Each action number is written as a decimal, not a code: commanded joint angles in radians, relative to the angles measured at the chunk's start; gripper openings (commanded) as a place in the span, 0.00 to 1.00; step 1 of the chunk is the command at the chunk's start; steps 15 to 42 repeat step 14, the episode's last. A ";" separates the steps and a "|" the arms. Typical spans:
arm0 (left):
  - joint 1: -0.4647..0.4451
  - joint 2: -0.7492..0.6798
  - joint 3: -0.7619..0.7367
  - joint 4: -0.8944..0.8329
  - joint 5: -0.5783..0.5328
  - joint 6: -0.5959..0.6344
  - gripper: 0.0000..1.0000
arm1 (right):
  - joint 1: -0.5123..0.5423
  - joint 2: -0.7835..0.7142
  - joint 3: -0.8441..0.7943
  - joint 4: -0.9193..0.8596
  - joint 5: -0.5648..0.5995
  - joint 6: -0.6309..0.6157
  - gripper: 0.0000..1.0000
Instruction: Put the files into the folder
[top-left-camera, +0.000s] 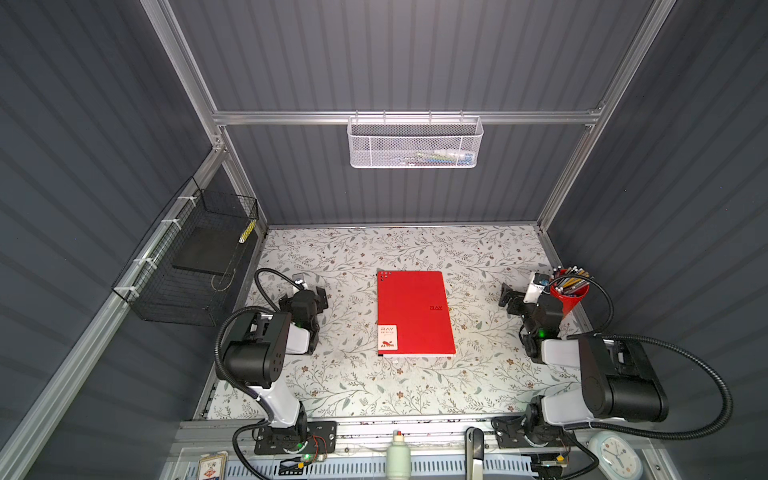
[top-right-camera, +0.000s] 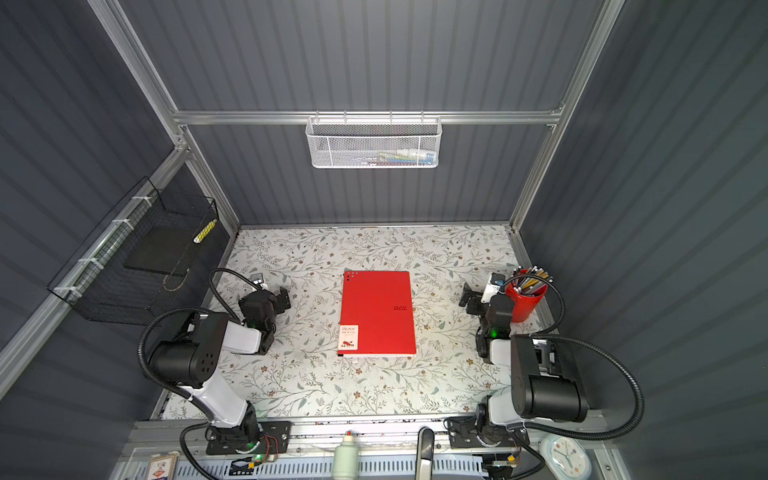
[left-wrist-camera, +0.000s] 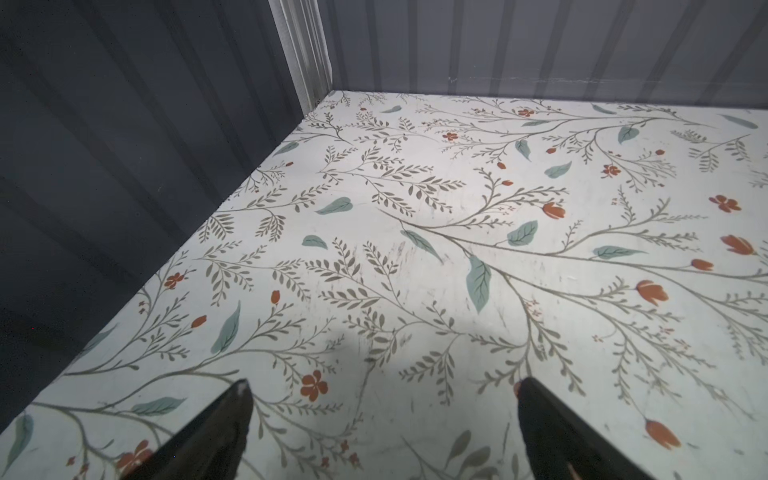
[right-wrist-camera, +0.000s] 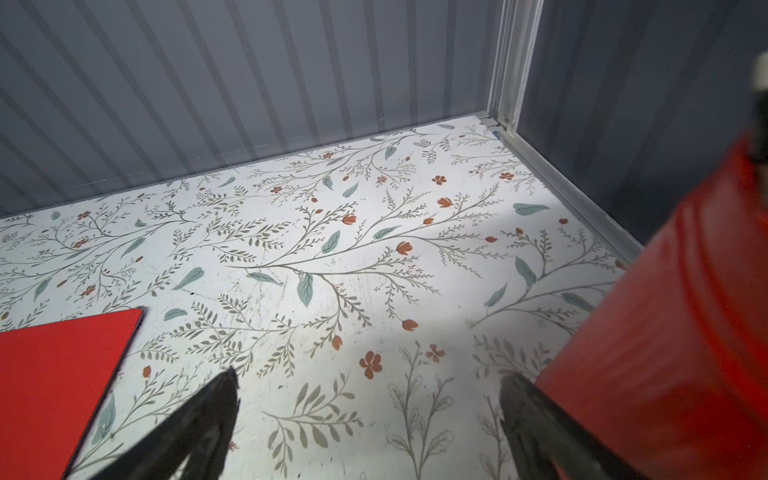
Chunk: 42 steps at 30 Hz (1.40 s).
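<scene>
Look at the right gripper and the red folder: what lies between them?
Nothing: from the right gripper to the folder is bare flowered table, seen in both top views.
</scene>
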 joint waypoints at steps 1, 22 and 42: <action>0.002 -0.005 0.002 -0.003 0.015 0.007 1.00 | 0.009 -0.004 0.023 0.008 -0.010 -0.032 0.99; -0.006 0.003 0.008 0.001 0.006 0.018 1.00 | 0.011 -0.007 0.031 -0.008 -0.026 -0.040 0.99; -0.006 0.003 0.008 0.001 0.006 0.018 1.00 | 0.011 -0.007 0.031 -0.008 -0.026 -0.040 0.99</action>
